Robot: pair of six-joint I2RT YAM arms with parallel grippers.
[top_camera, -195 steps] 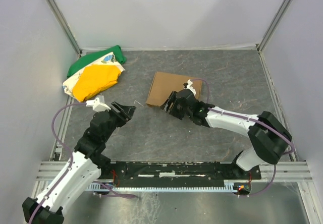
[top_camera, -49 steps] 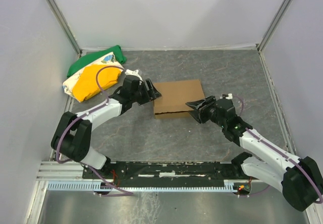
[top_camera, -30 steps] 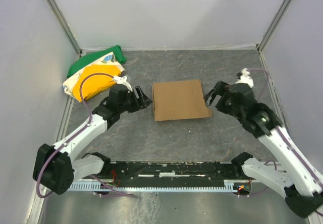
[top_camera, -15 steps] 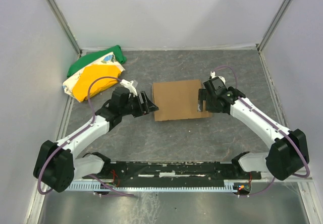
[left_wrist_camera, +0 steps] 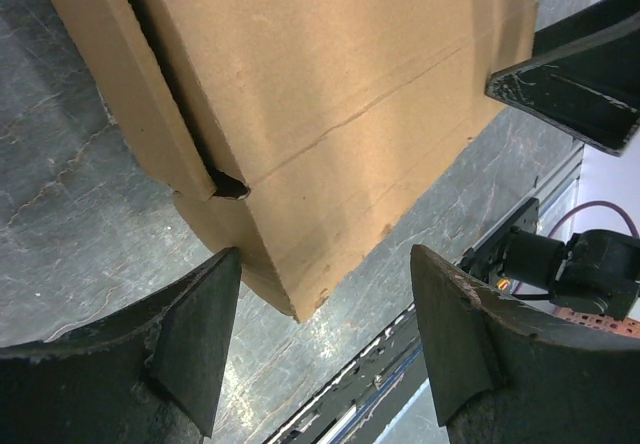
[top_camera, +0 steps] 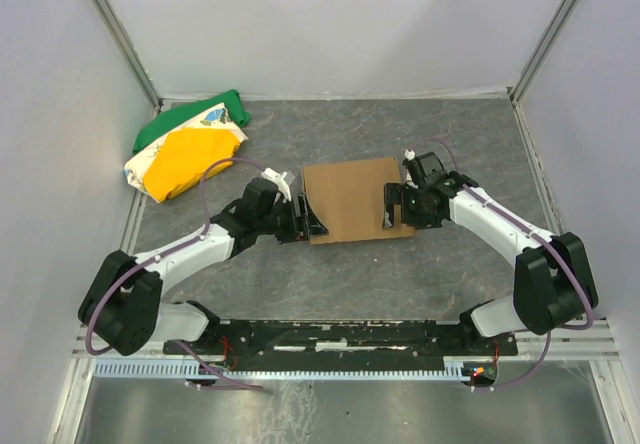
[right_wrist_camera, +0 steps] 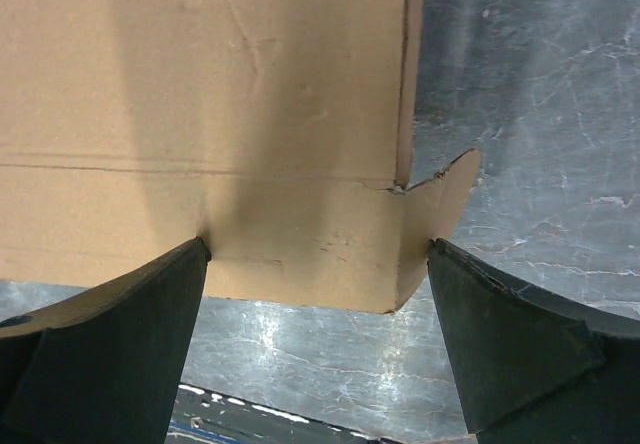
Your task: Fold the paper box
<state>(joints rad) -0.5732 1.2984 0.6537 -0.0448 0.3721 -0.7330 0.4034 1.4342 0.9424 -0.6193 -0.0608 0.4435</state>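
Overhead view, starting at 6 o'clock: both arms reach in from the near rail toward the table (top_camera: pixel 350 124) centre.

Left gripper (top_camera: pixel 312 221): jaws spread wide, holding nothing. It sits at the 8 o'clock corner of the paper box (top_camera: pixel 352 199), fingers pointing toward 3 o'clock.

Right gripper (top_camera: pixel 390 207): jaws at their widest, also holding nothing. It sits on the box's 3 o'clock edge, facing the left gripper across the cardboard.

The box lies flat and closed, just past the table centre, between the two grippers.

Left wrist view: the left gripper (left_wrist_camera: pixel 325 259) frames the box (left_wrist_camera: pixel 330 84) corner, which lies in the gap between the fingertips without either pad visibly pressing it. A side panel stands slightly away from the main sheet, with a dark slit along it – the overhead view does not show this. One finger (left_wrist_camera: pixel 565 94) of the right gripper shows at 2 o'clock, over the box's opposite edge.

Right wrist view: the right gripper (right_wrist_camera: pixel 318 247) straddles the box (right_wrist_camera: pixel 200 94) edge. A small tab juts out at 4 o'clock beside a crease line. We cannot tell whether the fingertips touch the cardboard.

Far side, 10 o'clock corner of the table: a green, yellow and white cloth bundle (top_camera: pixel 185 149), well apart from the box – seen only from overhead.
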